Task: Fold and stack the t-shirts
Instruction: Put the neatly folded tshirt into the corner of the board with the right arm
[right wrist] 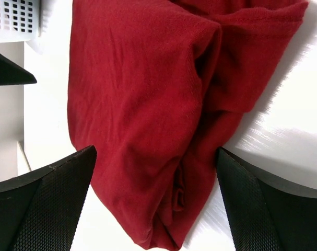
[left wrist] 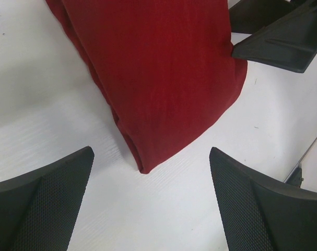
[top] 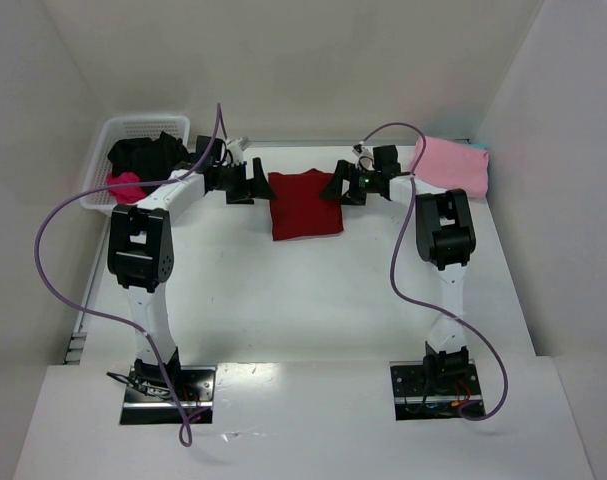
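Observation:
A dark red t-shirt, folded to a rough square, lies flat at the far middle of the table. My left gripper is open beside its left edge; in the left wrist view a corner of the shirt lies just ahead of the spread fingers, not between them. My right gripper is open at its right edge; in the right wrist view the bunched folded edge lies between the spread fingers. A light pink folded t-shirt lies at the far right. Black and magenta shirts sit in the basket.
A white plastic basket stands at the far left, close to the left arm. White walls close in the table at the back and sides. A purple cable loops out from each arm.

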